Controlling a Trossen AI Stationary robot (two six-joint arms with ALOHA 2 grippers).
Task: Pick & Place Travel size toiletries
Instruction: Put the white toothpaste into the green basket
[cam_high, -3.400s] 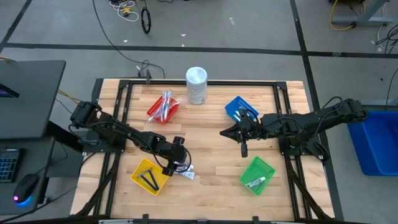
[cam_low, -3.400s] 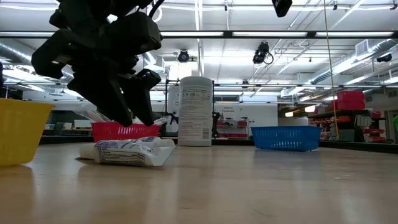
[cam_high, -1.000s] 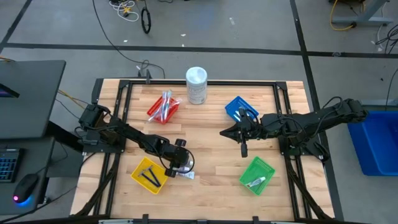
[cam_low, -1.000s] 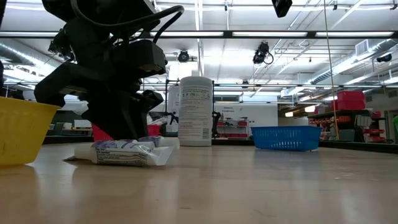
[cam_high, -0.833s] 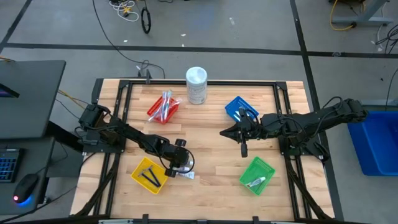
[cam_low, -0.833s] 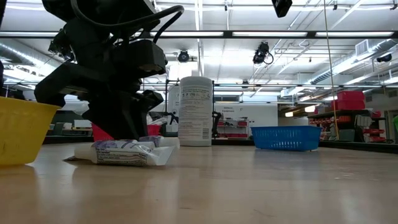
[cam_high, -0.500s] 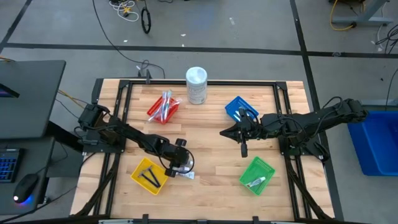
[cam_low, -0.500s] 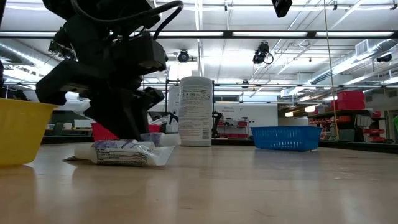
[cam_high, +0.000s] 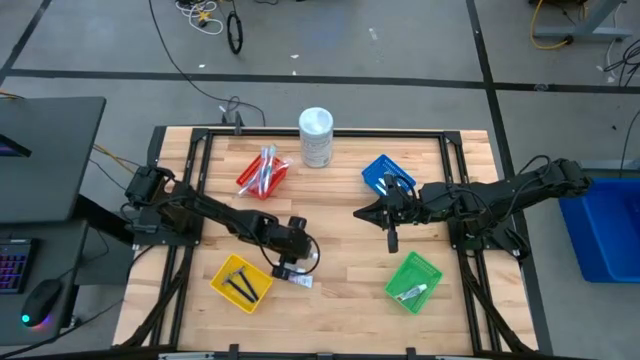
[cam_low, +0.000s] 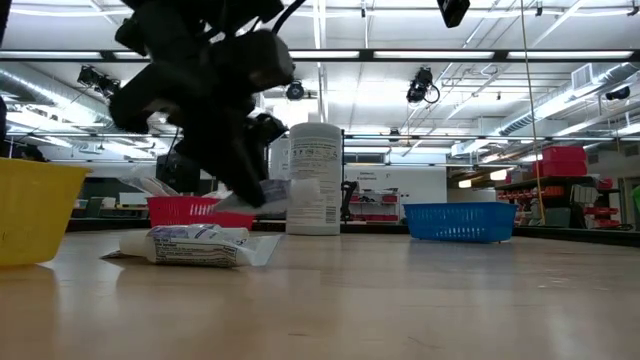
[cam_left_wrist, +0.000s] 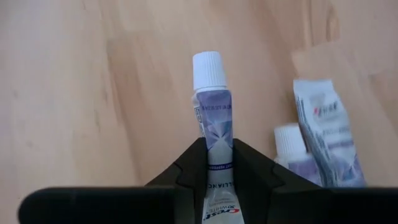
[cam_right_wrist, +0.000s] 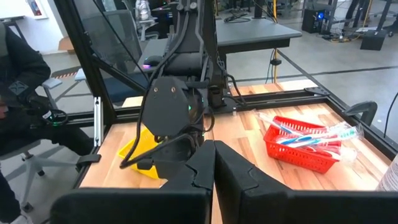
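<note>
1. The left gripper hangs above the desk, its fingers clamped on a small white tube, cap pointing forward.
2. Two more tubes lie on the desk just beside it, near the yellow basket.
3. The right gripper waits mid-desk, fingers pressed together, empty.

Pale wood planks with visible grain are forming the table, looking smooth and matt. The toothpaste tube is showing a glossy printed plastic skin and a smooth white plastic cap. The red basket, at left, is looking like perforated plastic.
</note>
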